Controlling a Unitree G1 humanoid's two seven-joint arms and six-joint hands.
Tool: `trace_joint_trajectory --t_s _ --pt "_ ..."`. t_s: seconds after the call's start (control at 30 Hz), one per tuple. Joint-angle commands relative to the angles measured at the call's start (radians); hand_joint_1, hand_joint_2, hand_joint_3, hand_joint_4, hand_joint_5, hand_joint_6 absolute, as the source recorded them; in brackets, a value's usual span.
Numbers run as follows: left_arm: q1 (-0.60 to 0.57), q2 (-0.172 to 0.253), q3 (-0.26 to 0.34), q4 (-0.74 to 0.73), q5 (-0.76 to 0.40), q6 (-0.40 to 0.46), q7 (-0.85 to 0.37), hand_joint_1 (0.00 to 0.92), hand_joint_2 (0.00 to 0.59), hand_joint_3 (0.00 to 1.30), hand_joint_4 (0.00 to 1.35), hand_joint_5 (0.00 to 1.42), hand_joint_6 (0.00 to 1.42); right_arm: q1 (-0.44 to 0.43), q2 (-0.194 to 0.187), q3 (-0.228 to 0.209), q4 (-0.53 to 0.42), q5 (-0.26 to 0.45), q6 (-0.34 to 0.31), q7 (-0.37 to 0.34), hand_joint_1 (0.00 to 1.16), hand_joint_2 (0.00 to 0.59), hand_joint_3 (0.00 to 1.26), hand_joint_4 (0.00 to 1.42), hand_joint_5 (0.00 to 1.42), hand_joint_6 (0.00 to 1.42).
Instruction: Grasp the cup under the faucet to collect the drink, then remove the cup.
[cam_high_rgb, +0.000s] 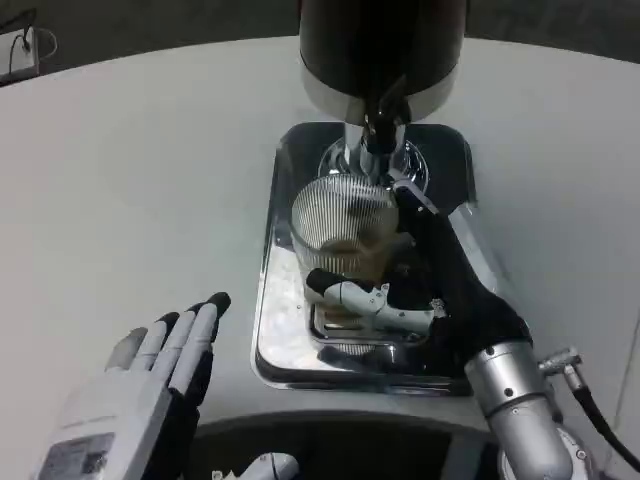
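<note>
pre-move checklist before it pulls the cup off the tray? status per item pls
1. Right hand holds the cup: ok, fingers wrap its near side.
2. Cup under the faucet: ok, the rim sits just below the spout.
3. Drink collected: some brownish liquid shows inside the cup; fill level cannot tell.
4. Faucet flow stopped: cannot tell, no stream is clearly visible.
5. Left hand out of the way: ok, it is held open above the table, left of the tray.
6. Cup upright: ok, it looks upright over the tray.
</note>
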Motion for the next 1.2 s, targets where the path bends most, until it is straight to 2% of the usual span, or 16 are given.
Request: trace_joint_trajectory --t_s 0.03,0.13,0.3,0.47,0.87,0.97,1.2 --pt "0.002 0.001 0.004 -0.017 -0.006 0.015 -0.015 0.000 0.154 0.00 0.00 0.00 0.00 0.005 0.010 -0.003 0.024 0.023 -0.001 0.012 0.84 0.211 0.22 0.44 0.52 0.78" --pt "-0.002 -0.002 -0.002 -0.017 -0.002 0.020 -0.019 0.000 0.154 0.00 0.00 0.00 0.00 0.007 0.014 -0.013 0.024 0.039 -0.003 0.008 0.85 0.209 0.28 0.50 0.59 0.91" --pt "-0.012 -0.004 -0.010 -0.014 0.004 0.026 -0.023 0.000 0.154 0.00 0.00 0.00 0.00 0.014 0.024 -0.037 0.012 0.068 -0.004 -0.012 0.97 0.226 0.46 0.71 0.82 1.20" --pt "-0.023 -0.005 -0.015 -0.009 0.005 0.032 -0.025 0.000 0.154 0.00 0.00 0.00 0.00 0.014 0.032 -0.058 0.009 0.089 -0.007 -0.018 1.06 0.236 0.63 0.89 1.01 1.38" --pt "-0.035 0.001 -0.020 -0.002 0.002 0.040 -0.027 0.000 0.154 0.00 0.00 0.00 0.00 0.024 0.056 -0.090 -0.022 0.127 -0.007 -0.016 1.10 0.203 0.76 1.04 1.15 1.42" --pt "-0.037 0.002 -0.021 0.002 0.000 0.040 -0.027 0.000 0.156 0.00 0.00 0.00 0.00 0.039 0.047 -0.082 -0.047 0.107 -0.029 -0.022 1.11 0.177 0.79 1.06 1.17 1.42" --pt "-0.049 0.001 -0.030 0.016 -0.003 0.038 -0.024 0.000 0.159 0.00 0.00 0.00 0.00 0.086 0.057 -0.088 -0.134 0.140 -0.010 0.003 1.12 0.140 0.81 1.07 1.18 1.42"
